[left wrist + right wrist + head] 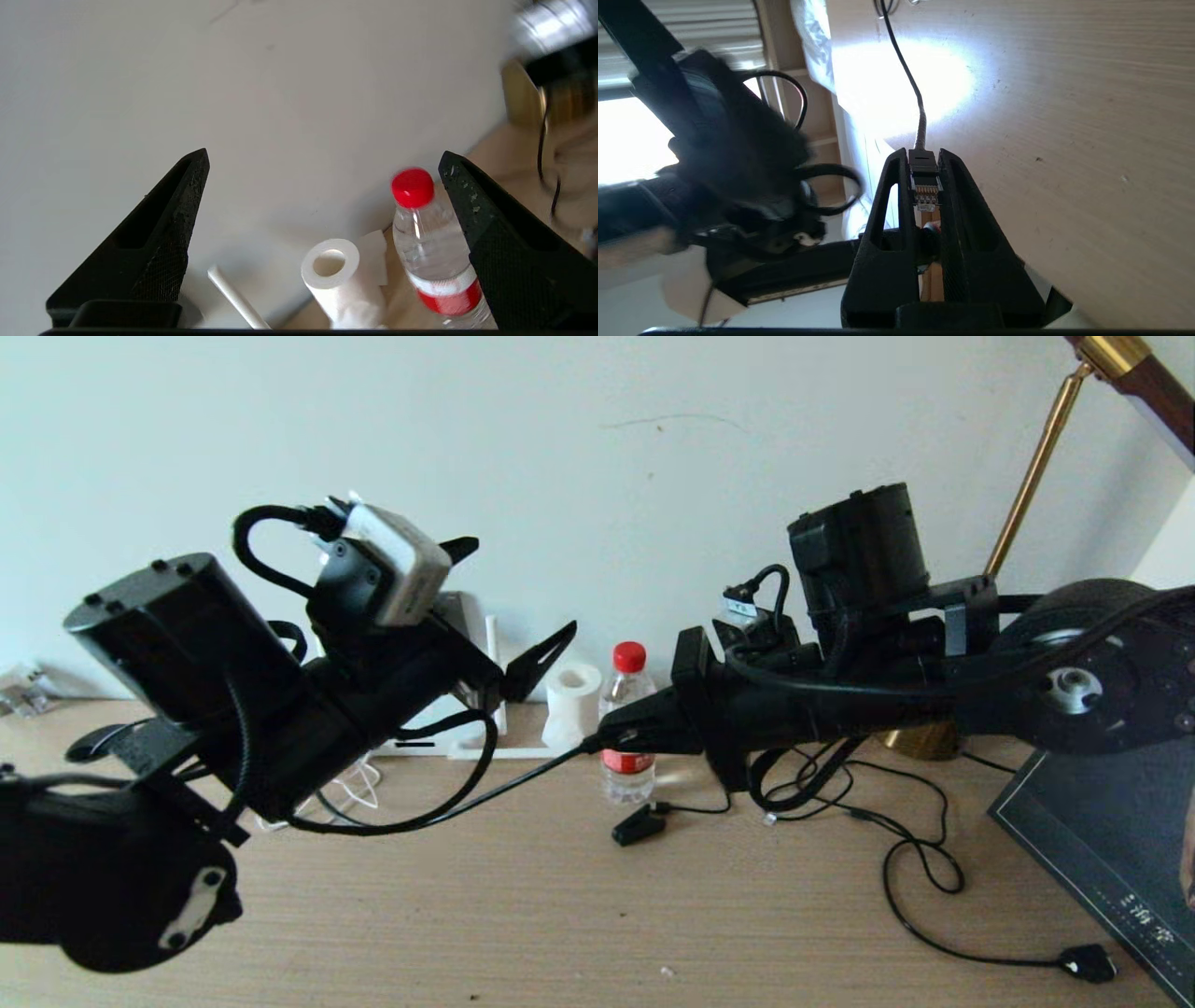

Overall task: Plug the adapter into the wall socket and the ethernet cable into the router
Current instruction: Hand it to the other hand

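Observation:
My right gripper (597, 743) reaches in from the right above the table and is shut on the ethernet cable's clear-tipped connector (924, 183), which sits between the fingers (896, 186). The black ethernet cable (448, 807) sags from it in a loop towards my left arm. My left gripper (509, 607) hangs open and empty in front of the wall. It is just above the white router (485, 749), of which only an antenna (233, 298) and a base edge show. The adapter and the wall socket are hidden behind my left arm; a thin white cord (359, 789) peeks out below it.
A paper roll (574, 702) and a red-capped water bottle (627, 728) stand by the wall right of the router. A small black plug (639, 826), a chunky black plug (1088, 961) and thin black cords lie on the wooden table. A brass lamp stand (1027, 476) and a dark board (1102, 840) are at the right.

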Robot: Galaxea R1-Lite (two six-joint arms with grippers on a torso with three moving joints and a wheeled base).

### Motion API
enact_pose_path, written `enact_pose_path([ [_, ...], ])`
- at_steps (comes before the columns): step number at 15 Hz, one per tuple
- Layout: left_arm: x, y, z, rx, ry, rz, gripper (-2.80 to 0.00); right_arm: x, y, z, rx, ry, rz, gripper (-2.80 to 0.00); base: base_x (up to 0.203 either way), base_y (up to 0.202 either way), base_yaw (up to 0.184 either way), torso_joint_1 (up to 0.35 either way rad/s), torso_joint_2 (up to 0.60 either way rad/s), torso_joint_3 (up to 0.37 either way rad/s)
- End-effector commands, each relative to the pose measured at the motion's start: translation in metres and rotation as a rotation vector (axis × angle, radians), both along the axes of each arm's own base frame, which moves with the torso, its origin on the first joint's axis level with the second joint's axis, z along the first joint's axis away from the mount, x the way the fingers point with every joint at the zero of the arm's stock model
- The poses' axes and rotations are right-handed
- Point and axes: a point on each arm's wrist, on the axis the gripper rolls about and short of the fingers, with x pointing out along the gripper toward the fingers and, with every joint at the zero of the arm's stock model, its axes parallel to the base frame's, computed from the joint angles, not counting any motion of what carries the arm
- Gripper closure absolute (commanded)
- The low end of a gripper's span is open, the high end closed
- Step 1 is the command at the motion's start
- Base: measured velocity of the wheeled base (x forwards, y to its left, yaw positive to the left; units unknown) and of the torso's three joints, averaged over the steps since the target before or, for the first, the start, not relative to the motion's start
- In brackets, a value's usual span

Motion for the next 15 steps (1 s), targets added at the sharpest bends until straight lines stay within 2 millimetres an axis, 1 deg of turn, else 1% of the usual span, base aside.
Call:
enact_pose_path([
  [1,0.005,-0.005,-0.009,0.077,-0.029,-0.024,-2.80,0.004,-0.001,0.008,-0.024,0.045,-0.009,0.00,0.000,0.000,0.000,0.000,0.00,0.000],
  [3,0.005,-0.006,-0.008,0.098,-0.055,-0.040,-2.80,0.013,-0.013,0.014,-0.005,0.061,-0.019,0.00,0.000,0.000,0.000,0.000,0.00,0.000],
  [6,0.004,-0.005,0.000,0.111,-0.103,-0.050,-2.80,0.027,-0.035,0.028,0.091,0.132,-0.019,0.00,0.000,0.000,0.000,0.000,0.00,0.000],
  [7,0.001,-0.003,0.004,0.106,-0.120,-0.051,-2.80,0.030,-0.039,0.031,0.109,0.137,-0.015,0.00,0.000,0.000,0.000,0.000,0.00,0.000],
  [10,-0.007,0.002,0.013,0.135,-0.185,-0.088,-2.80,0.033,-0.044,0.035,0.120,0.128,-0.023,0.00,0.000,0.000,0.000,0.000,0.00,0.000],
  [13,-0.015,0.004,0.007,0.191,-0.212,-0.152,-2.80,0.038,-0.048,0.040,0.133,0.152,-0.038,0.00,0.000,0.000,0.000,0.000,0.00,0.000],
  [15,-0.013,0.004,0.000,0.260,-0.250,-0.188,-2.80,0.043,-0.059,0.045,0.174,0.204,-0.013,0.00,0.000,0.000,0.000,0.000,0.00,0.000],
])
